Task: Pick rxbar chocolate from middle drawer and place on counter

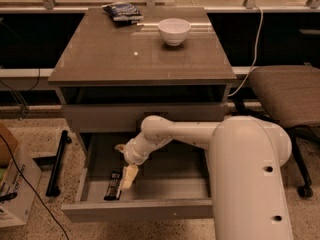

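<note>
The rxbar chocolate [113, 185], a slim black bar with pale patches, lies flat at the front left of the open middle drawer [145, 210]. My gripper [127, 178] hangs down inside the drawer, its pale fingertips right beside the bar's right edge, touching or nearly touching it. My white arm reaches in from the right over the drawer. The counter [105, 54] is the glossy grey-brown top of the cabinet above.
On the counter stand a white bowl [174, 31] and a crinkly blue-black snack bag [122, 11] at the back. A padded chair [287, 94] stands right of the cabinet. A cardboard box [15, 184] and a black bar [57, 161] lie on the floor at left.
</note>
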`<state>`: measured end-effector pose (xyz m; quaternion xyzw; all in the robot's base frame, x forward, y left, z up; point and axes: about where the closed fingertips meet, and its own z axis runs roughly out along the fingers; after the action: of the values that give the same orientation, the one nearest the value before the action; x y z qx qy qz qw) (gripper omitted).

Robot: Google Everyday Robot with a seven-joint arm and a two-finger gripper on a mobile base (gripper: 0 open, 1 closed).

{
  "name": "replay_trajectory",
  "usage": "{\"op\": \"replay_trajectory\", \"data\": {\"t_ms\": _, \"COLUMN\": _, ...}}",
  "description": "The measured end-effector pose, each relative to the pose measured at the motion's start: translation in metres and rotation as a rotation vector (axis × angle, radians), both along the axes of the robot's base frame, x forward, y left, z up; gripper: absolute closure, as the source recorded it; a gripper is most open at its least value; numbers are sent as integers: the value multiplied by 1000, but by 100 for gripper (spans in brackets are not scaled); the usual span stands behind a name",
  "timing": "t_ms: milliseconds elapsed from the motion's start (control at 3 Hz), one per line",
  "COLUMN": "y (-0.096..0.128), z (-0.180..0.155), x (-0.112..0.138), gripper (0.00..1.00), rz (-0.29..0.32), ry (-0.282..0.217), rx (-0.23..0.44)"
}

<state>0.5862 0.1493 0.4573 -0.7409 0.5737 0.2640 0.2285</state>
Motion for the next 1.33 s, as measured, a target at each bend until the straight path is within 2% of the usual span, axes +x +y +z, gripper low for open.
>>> {"op": "replay_trajectory", "data": {"t_ms": 667, "y": 20, "z": -28, "x": 3, "gripper": 0, "rz": -29, "ry": 12, "rx": 42}}
{"op": "replay_trajectory", "data": {"t_ms": 1000, "y": 24, "z": -49, "x": 2, "gripper": 0, "rz": -55, "ry": 34, "rx": 60}}
{"op": "replay_trajectory", "data": {"t_ms": 1333, "y": 31, "z": -77, "x": -8, "gripper": 0, "rz": -92, "ry": 77, "rx": 61}}
